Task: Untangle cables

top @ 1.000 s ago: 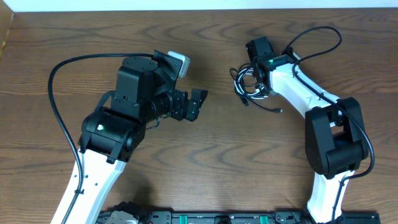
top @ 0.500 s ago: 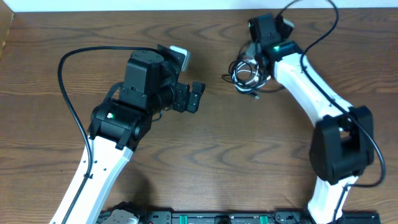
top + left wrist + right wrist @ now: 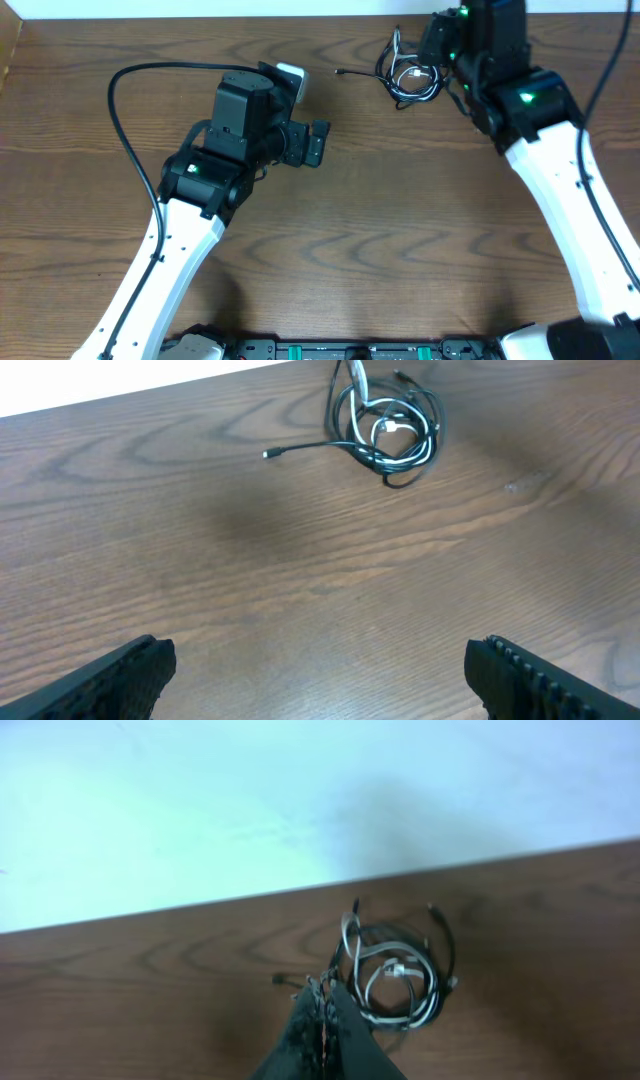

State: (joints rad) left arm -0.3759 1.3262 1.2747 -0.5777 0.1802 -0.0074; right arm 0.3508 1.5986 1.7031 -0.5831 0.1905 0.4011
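Observation:
The cables (image 3: 410, 76) are a small tangle of black and white loops near the table's far edge, also seen in the left wrist view (image 3: 388, 428) and the right wrist view (image 3: 398, 978). One black plug end (image 3: 338, 72) trails out to the left. My right gripper (image 3: 323, 986) is shut, its tips empty and raised well above the table. From overhead the right gripper (image 3: 428, 58) is mostly hidden under its wrist. My left gripper (image 3: 318, 146) hangs open over bare wood left of the bundle, nothing between its fingers (image 3: 120, 678).
The table's far edge (image 3: 200, 17) runs just behind the bundle, with a white surface beyond it (image 3: 300, 800). A thick black wire (image 3: 115, 100) arcs from the left arm over the left of the table.
My right arm has dragged the cable bundle away from the table's middle toward the far edge. The left arm has shifted slightly toward the far edge, its gripper still open.

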